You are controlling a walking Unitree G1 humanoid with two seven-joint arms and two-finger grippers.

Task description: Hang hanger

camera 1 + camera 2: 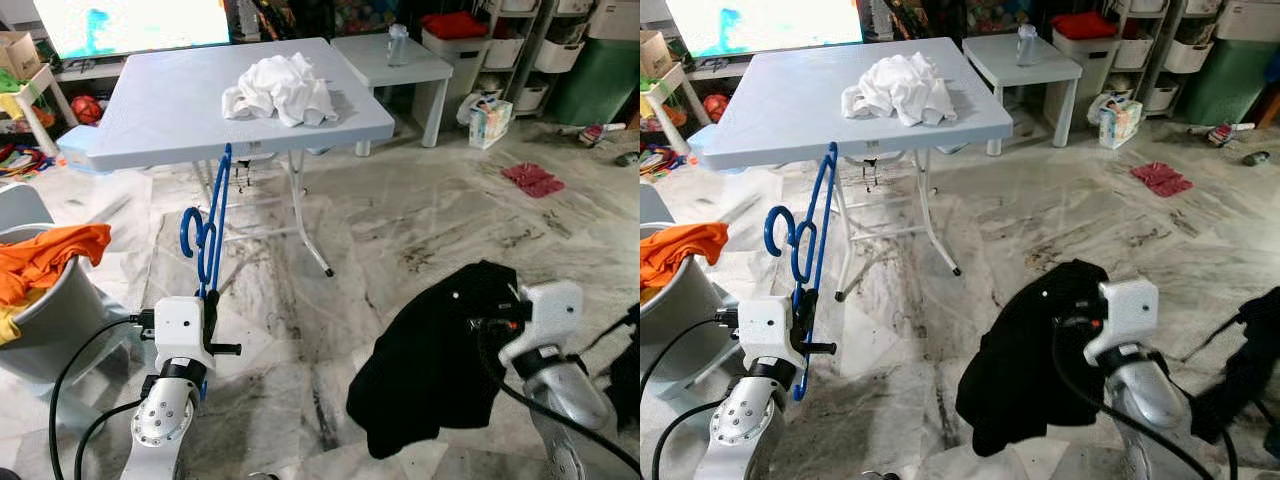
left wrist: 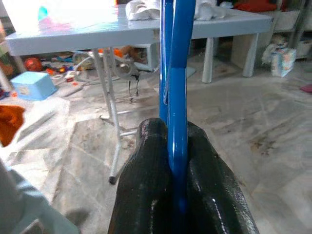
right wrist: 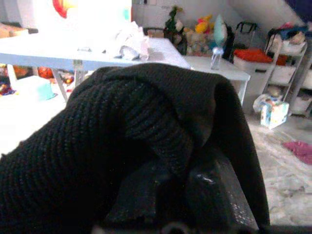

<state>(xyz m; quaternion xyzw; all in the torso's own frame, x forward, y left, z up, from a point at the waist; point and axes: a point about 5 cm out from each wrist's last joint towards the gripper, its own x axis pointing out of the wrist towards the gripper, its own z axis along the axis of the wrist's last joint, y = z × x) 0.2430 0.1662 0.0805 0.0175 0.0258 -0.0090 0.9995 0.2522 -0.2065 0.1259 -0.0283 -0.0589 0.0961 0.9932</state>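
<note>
The left hand [image 2: 178,195] is pinching a slim, glossy blue plastic hanger [image 1: 208,235], upright before the folding table [image 1: 160,110]; the right hand [image 3: 195,195] is gripping a black knitted garment [image 1: 430,355].

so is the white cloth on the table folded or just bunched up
Bunched up. The white cloth lies in a crumpled heap on the table, with no flat folds.

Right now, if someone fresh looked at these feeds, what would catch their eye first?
Probably the bright blue hanger, held upright by the left gripper with its fingers clamped on it, in front of the pale folding table. Next, the black garment draped over the right gripper low on the right. After that, the white crumpled cloth on the table and the orange clothes in the grey basket at far left.
</note>
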